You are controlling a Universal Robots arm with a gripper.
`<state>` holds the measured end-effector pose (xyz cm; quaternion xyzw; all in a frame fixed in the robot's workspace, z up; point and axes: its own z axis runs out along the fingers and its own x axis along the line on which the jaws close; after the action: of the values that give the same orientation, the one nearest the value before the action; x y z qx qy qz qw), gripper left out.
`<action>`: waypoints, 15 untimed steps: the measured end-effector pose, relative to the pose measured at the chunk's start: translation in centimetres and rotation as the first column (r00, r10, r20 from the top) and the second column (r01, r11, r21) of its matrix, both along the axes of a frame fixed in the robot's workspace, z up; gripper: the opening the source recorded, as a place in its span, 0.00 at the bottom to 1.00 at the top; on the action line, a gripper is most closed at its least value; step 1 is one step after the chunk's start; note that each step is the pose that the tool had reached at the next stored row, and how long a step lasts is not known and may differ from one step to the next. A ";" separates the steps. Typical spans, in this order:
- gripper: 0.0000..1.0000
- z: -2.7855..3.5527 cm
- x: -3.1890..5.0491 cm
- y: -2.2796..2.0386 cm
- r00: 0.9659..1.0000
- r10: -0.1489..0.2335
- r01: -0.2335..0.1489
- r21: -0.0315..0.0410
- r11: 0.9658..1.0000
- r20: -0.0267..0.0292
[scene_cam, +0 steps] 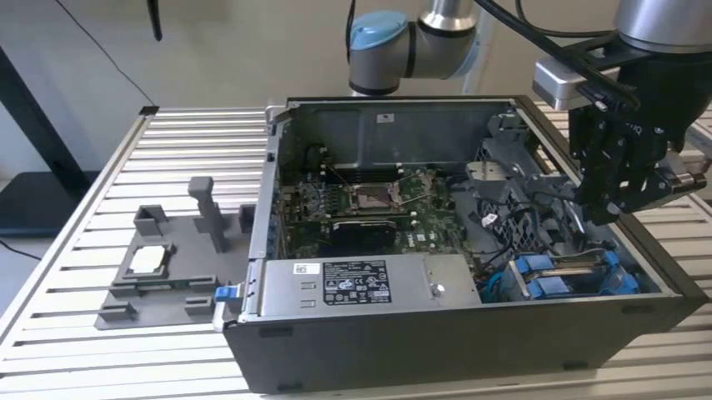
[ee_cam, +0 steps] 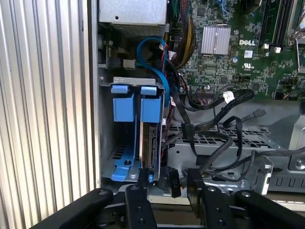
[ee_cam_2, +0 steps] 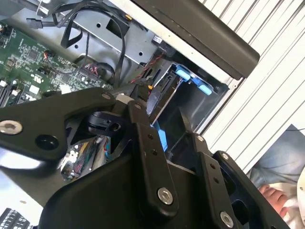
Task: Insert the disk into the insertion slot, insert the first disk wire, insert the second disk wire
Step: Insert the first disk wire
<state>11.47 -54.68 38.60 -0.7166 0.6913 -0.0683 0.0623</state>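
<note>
At the exterior view's right, high in the frame, the black two-fingered tool (scene_cam: 618,204) on the robot arm hangs over the open side of a dark grey desktop computer case (scene_cam: 445,350). The case lies on a ribbed silver metal worktop (scene_cam: 67,333).

Low in the frame at the exterior view's right, in a corner of the case, is the insertion slot (scene_cam: 606,275), a dark grey metal drive cage with bright blue plastic edges. The tool is above it and apart from it.

In the first wrist view the insertion slot (ee_cam: 106,143) has two bays side by side, each topped by a blue plastic tab. The disk (ee_cam: 152,143), a flat silver-grey hard drive in a blue plastic carrier, stands on edge inside the bay nearer the green circuit board (ee_cam: 228,57). The other bay holds a blue plastic frame (ee_cam: 125,167).

In both wrist views the tool (ee_cam: 169,179) (ee_cam_2: 159,112) has its fingers spread apart. In the first wrist view a black cable plug (ee_cam: 172,183) shows in the gap between them, near the end of the disk. Whether it touches a finger cannot be told. Loose black cables (ee_cam: 214,124) curl between the insertion slot and the circuit board.

In the exterior view a grey metal power supply box with a white sticker (scene_cam: 356,283) lies along the lower edge of the case. A grey plastic fixture (scene_cam: 167,267) sits on the worktop at the exterior view's left.
</note>
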 end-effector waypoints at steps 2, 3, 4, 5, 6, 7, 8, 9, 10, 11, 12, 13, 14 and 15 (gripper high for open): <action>0.31 0.00 0.00 0.00 1.000 0.000 0.000 0.000 1.000 0.000; 0.31 0.00 0.00 0.00 1.000 0.000 0.000 0.000 1.000 0.000; 0.25 0.00 0.00 0.00 1.000 0.000 0.000 0.000 1.000 0.000; 0.25 0.00 0.00 0.00 1.000 0.000 0.000 0.000 1.000 0.000; 0.25 0.00 0.00 0.00 1.000 0.000 0.000 0.000 1.000 0.000; 0.25 -0.02 0.00 0.00 1.000 0.000 0.000 0.000 1.000 0.000; 0.25 -0.03 0.00 0.01 1.000 0.000 0.000 0.000 1.000 0.000; 0.25 -0.05 0.00 0.01 1.000 0.000 0.000 0.000 1.000 0.000; 0.25 -0.08 0.00 0.01 1.000 0.000 0.000 0.000 1.000 0.000; 0.25 -0.10 0.00 0.00 1.000 0.000 0.000 0.000 1.000 0.000; 0.25 -0.10 0.00 0.00 1.000 0.000 0.000 0.000 1.000 0.000; 0.25 -0.10 0.00 0.00 1.000 0.000 0.000 0.000 1.000 0.000; 0.25 -0.10 0.00 0.00 1.000 0.000 0.000 0.000 1.000 0.000; 0.25 -0.11 0.00 0.00 1.000 0.000 0.000 0.000 1.000 0.000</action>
<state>11.47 -54.68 38.49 -0.7166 0.6913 -0.0683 0.0622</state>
